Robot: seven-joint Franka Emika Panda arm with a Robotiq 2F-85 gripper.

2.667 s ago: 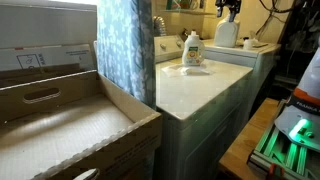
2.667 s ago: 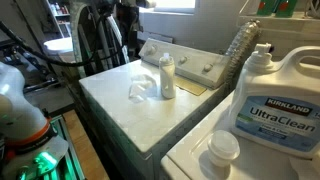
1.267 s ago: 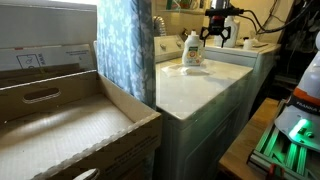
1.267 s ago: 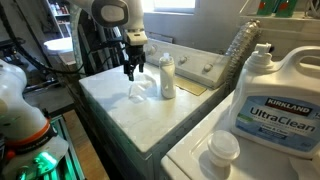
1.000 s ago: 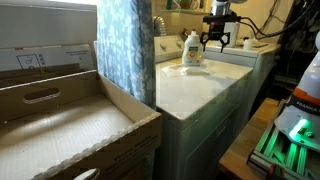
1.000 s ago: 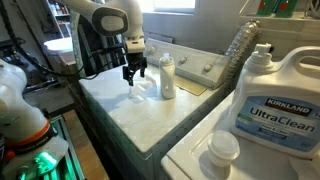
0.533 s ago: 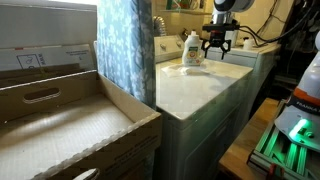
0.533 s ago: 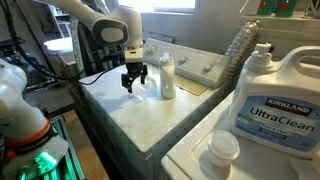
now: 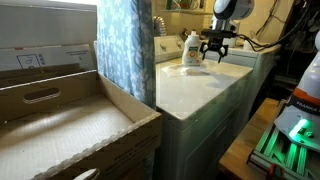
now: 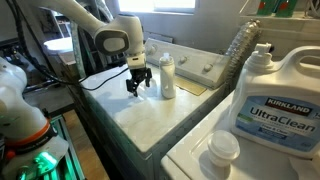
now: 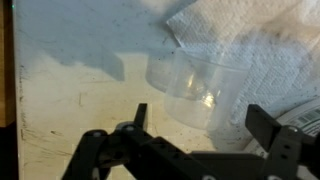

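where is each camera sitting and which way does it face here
Exterior view: low beside a brown open box, facing along the white washer top to the open gripper.
Exterior view: behind a big white detergent jug, facing across to the arm.
Wrist view: looks down past the fingers at a clear plastic cup.
Both exterior views share the small white bottle.

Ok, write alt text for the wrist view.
The open gripper hangs just above a clear plastic cup that rests partly on a white paper towel. Around them is a pale scuffed surface.
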